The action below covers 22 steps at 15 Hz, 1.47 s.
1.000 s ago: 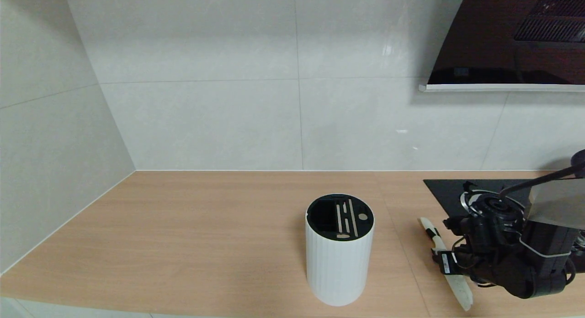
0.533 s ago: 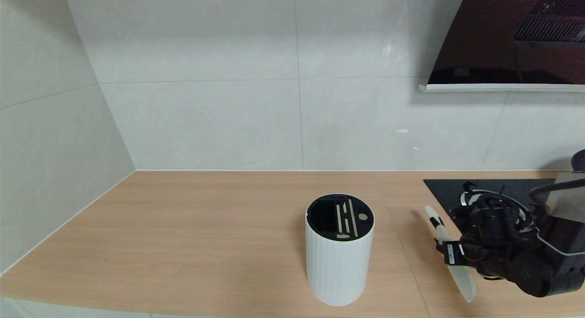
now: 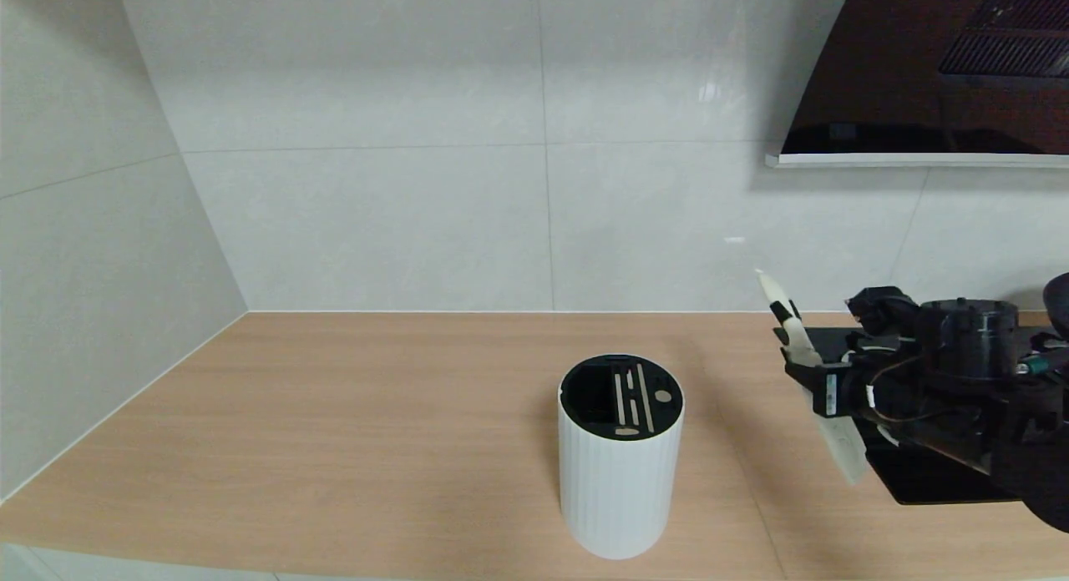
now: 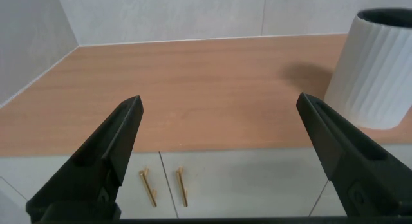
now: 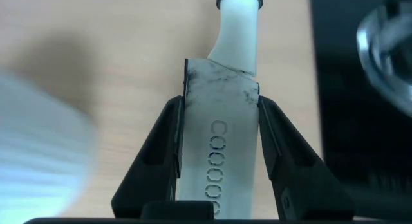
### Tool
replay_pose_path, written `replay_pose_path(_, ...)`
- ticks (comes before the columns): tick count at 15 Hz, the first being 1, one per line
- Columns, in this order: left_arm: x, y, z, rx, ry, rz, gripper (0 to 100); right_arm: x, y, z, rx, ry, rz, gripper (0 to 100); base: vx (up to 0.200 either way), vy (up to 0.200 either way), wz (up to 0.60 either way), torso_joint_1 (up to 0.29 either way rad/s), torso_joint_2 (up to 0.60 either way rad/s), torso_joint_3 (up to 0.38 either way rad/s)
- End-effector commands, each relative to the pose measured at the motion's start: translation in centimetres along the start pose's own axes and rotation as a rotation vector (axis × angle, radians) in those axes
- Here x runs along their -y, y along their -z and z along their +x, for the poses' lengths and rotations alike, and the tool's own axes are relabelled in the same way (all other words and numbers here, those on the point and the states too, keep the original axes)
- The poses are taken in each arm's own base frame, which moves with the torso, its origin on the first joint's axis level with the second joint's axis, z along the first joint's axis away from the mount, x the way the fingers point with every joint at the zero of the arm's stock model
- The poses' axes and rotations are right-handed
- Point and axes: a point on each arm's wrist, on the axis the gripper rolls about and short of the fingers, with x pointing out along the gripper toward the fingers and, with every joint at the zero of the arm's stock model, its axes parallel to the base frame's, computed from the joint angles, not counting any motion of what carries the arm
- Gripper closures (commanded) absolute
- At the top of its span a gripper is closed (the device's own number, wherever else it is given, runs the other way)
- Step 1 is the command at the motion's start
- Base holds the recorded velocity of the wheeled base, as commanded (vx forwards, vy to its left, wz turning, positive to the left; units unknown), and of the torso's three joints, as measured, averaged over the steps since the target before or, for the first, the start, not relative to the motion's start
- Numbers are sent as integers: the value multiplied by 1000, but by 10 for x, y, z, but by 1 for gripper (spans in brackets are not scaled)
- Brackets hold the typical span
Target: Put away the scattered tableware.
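Tableware in this scene is one knife [image 3: 842,441] with a wide pale white blade and a white handle with black bands. The right gripper [image 3: 823,382] holds it in the air above the light wooden tabletop [image 3: 376,422]. It is tilted, with the handle end up toward the tiled wall and the blade tip down toward the front. In the right wrist view the black jaws pinch the knife [image 5: 220,121] on the wide pale part just below the handle. The knife hangs to the right of a white ribbed cylinder holder [image 3: 618,472] with a black slotted top, and well apart from it. Beneath it is the left edge of a flat black cooktop [image 3: 935,483]. The left gripper [image 4: 219,103] is low at the front edge of the tabletop, with its jaws spread wide and nothing between them. The holder [image 4: 376,69] stands farther on.
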Motion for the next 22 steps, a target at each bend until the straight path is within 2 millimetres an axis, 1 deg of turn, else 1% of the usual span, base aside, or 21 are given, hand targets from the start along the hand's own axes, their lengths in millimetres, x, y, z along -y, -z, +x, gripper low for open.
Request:
replay_pose_path(1, 1, -31, -6, 31, 79, 2, 0, -15, -40, -25, 162, -54, -5, 100, 0, 0, 0, 0, 0, 0)
replay_pose_path(2, 1, -62, -6, -1, 165, -8, 0, -22, -54, -29, 203, -79, -7, 100, 0, 0, 0, 0, 0, 0)
replay_pose_path(3, 0, -95, 4, -50, 236, -28, 0, -31, -68, -30, 225, -108, -14, 100, 0, 0, 0, 0, 0, 0)
replay_pose_path(4, -1, -123, 26, -100, 301, -37, 0, -38, -82, -29, 228, -132, -18, 100, 0, 0, 0, 0, 0, 0)
replay_pose_path(5, -2, -137, 40, -122, 343, -35, 0, -42, -89, -27, 226, -145, -21, 100, 0, 0, 0, 0, 0, 0)
replay_pose_path(6, -4, -157, 71, -147, 396, -36, 0, -53, -102, -27, 232, -174, -28, 100, 0, 0, 0, 0, 0, 0)
replay_pose_path(7, -6, -169, 93, -158, 407, -63, 0, -59, -107, -30, 240, -194, -31, 100, 0, 0, 0, 0, 0, 0)
replay_pose_path(8, -3, -181, 121, -188, 459, -155, 0, -68, -107, -36, 248, -225, -34, 100, 0, 0, 0, 0, 0, 0)
replay_pose_path(9, 7, -189, 138, -220, 540, -260, 0, -74, -101, -42, 233, -252, -34, 100, 0, 0, 0, 0, 0, 0)
replay_pose_path(10, 25, -197, 158, -260, 655, -394, 0, -80, -95, -46, 219, -285, -44, 100, 0, 0, 0, 0, 0, 0)
replay_pose_path(11, 35, -199, 168, -272, 699, -450, 0, -83, -96, -49, 225, -301, -44, 100, 0, 0, 0, 0, 0, 0)
replay_pose_path(12, 53, -194, 195, -277, 748, -501, 0, -91, -95, -57, 228, -335, -47, 100, 0, 0, 0, 0, 0, 0)
replay_pose_path(13, 63, -186, 214, -273, 755, -520, 0, -103, -94, -64, 222, -382, -41, 100, 0, 0, 0, 0, 0, 0)
replay_pose_path(14, 71, -179, 229, -278, 763, -547, 0, -113, -89, -68, 200, -419, -12, 100, 0, 0, 0, 0, 0, 0)
replay_pose_path(15, 78, -176, 237, -279, 776, -580, 0, -120, -86, -71, 187, -445, 9, 100, 0, 0, 0, 0, 0, 0)
replay_pose_path(16, 91, -171, 247, -285, 791, -637, 0, -126, -84, -74, 175, -466, 10, 100, 0, 0, 0, 0, 0, 0)
replay_pose_path(19, 113, -158, 256, -299, 791, -658, 0, -135, -77, -77, 144, -494, -5, 100, 0, 0, 0, 0, 0, 0)
replay_pose_path(20, 129, -144, 266, -319, 766, -658, 0, -141, -74, -80, 131, -516, -7, 100, 0, 0, 0, 0, 0, 0)
replay_pose_path(21, 136, -139, 271, -315, 754, -659, 0, -146, -73, -83, 129, -532, -5, 100, 0, 0, 0, 0, 0, 0)
replay_pose_path(22, 145, -130, 279, -312, 744, -657, 0, -152, -71, -84, 123, -534, -8, 100, 0, 0, 0, 0, 0, 0)
